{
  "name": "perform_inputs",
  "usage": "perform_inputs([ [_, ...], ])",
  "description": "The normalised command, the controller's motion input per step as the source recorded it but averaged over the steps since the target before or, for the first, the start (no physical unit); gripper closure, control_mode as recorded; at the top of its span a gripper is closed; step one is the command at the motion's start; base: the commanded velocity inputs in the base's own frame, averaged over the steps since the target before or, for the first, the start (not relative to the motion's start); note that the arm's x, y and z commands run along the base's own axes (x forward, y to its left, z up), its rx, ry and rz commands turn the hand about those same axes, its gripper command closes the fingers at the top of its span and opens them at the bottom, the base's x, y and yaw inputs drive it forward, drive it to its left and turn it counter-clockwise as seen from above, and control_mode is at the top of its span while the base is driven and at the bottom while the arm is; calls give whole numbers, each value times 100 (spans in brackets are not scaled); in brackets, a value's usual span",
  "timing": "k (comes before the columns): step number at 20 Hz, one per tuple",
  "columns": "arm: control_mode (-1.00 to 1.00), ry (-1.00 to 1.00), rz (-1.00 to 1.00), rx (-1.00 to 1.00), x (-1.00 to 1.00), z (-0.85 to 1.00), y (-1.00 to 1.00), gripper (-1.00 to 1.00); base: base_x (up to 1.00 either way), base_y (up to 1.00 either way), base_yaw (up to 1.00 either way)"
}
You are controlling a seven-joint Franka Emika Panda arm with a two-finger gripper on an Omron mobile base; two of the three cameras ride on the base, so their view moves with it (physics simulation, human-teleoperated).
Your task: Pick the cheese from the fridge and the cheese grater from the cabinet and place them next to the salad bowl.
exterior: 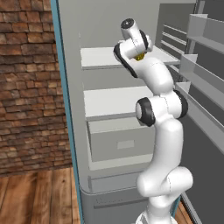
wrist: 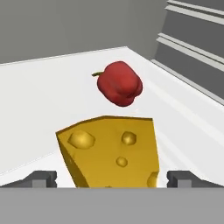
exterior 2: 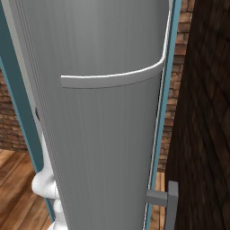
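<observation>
Fridge [exterior: 78, 131] stood open, teal outer sides, pale grey inside, white shelves and a grey drawer low down. Its door [exterior 2: 108, 134] swung out to the right; from the right base view the door's curved grey face sat close to the camera, with a teal edge beside it. Brick wall [exterior: 26, 87] and wooden floor [exterior: 39, 197] to the left of the fridge.

White arm [exterior: 162, 131] rose from the lower right in the left base view and bent forward, wrist reaching in over the upper shelf [exterior: 98, 57]. A speck of yellow showed just under the hand there, probably the cheese, though too small to be sure from that side.

In the hand view the cheese [wrist: 111, 151], a yellow-orange wedge with holes, sat on the white shelf directly ahead of the gripper [wrist: 112, 178]. Fingers [wrist: 41, 178] were spread wide, one tip on either side of the wedge, not touching it. A red pepper [wrist: 120, 83] lay on the same shelf just behind the cheese.
</observation>
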Motion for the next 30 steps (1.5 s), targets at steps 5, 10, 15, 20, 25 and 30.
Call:
perform_inputs([
  [5,-100,0,0,0,21,-16,-2,-100,0,0,0],
  [10,-100,0,0,0,6,-22,-3,100,0,0,0],
  [15,-100,0,0,0,-1,-33,-12,100,0,0,0],
  [20,-100,0,0,1,-1,-40,-9,100,0,0,0],
  [25,-100,0,1,6,-11,-34,5,100,0,0,0],
  [30,-100,0,6,8,-41,-11,23,100,0,0,0],
])
